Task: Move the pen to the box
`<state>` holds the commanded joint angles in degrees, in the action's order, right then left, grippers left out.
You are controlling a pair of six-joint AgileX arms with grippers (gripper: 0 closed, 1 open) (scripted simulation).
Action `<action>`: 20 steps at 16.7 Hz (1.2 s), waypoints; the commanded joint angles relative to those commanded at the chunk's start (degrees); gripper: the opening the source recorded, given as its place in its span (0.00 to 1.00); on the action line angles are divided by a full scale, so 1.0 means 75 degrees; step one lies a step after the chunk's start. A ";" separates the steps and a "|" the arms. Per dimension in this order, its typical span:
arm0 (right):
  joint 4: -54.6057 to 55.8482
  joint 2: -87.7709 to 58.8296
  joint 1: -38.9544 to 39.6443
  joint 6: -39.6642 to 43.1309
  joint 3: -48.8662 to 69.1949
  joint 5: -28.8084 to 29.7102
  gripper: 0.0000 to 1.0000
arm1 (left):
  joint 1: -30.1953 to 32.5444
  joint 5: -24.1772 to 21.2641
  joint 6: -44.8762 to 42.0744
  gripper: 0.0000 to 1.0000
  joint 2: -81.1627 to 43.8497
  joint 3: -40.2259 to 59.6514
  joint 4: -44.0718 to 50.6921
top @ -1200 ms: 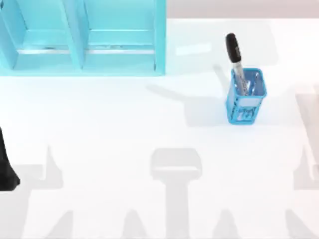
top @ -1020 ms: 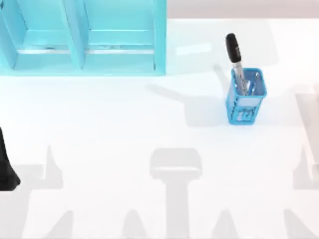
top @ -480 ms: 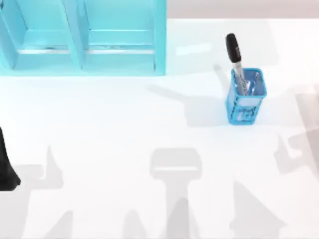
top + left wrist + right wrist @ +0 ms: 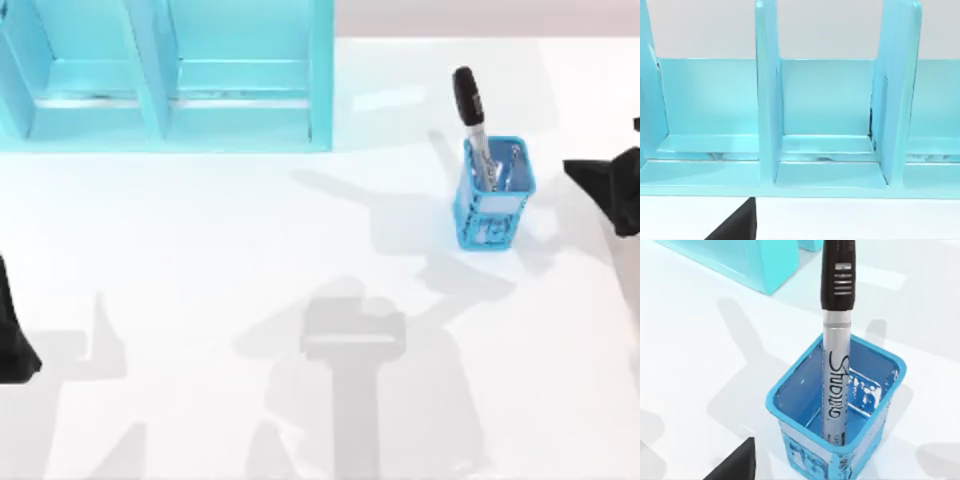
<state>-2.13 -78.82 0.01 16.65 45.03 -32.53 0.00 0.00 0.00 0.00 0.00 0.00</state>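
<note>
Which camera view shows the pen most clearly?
The right wrist view: the pen stands close up in the blue holder, cap up, its barrel lettering plain. The top view shows the pen smaller, leaning in the holder. The left wrist view faces the box.

White table (image 4: 200,250), pale grey wall behind.
</note>
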 joint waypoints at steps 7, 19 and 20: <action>-0.0125 -0.2835 0.0048 0.0697 0.1664 -0.1220 1.00 | 0.0000 0.0000 0.0000 1.00 0.0000 0.0000 0.0000; 0.0712 -0.3982 0.0610 0.0208 0.2241 -0.0878 1.00 | 0.0000 0.0000 0.0000 1.00 0.0000 0.0000 0.0000; 0.0941 -0.4261 0.0767 0.0066 0.2379 -0.0759 1.00 | 0.0000 0.0000 0.0000 1.00 0.0000 0.0000 0.0000</action>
<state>4.93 -110.78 5.76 17.14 62.86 -38.23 0.00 0.00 0.00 0.00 0.00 0.00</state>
